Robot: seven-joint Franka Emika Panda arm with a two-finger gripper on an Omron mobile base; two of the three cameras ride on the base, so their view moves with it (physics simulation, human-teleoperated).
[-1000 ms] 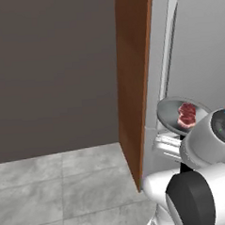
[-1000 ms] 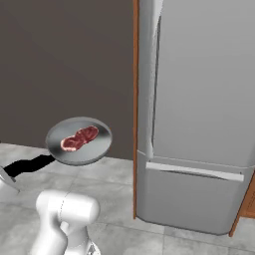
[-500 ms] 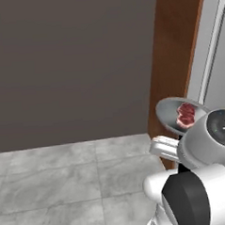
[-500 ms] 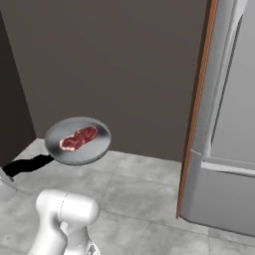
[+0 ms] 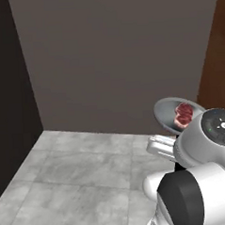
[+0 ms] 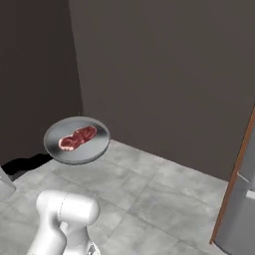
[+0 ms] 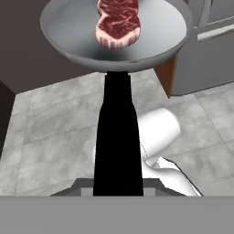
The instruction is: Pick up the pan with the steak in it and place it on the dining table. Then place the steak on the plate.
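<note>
The pan [image 7: 73, 32] is a shallow grey metal round, held up in the air over the floor by its straight black handle [image 7: 117, 137]. The steak [image 7: 118, 22], red with white marbling, lies flat in it. My gripper [image 7: 117, 189] is shut on the near end of the handle. From the base, the pan [image 6: 92, 147] with the steak [image 6: 77, 138] floats level at the left, and the pan [image 5: 165, 112] with the steak [image 5: 183, 114] sits just beyond my white arm. The dining table and the plate are out of view.
A dark grey wall [image 5: 115, 57] stands ahead over a grey tiled floor [image 5: 80, 173]. A darker wall [image 5: 9, 97] closes the left. A wooden side panel [image 6: 234, 184] and the grey fridge [image 6: 245, 219] stand at the right.
The whole picture has slid to the right, so the base has turned left away from the fridge. The pan with the steak stays in the same place relative to the arm.
</note>
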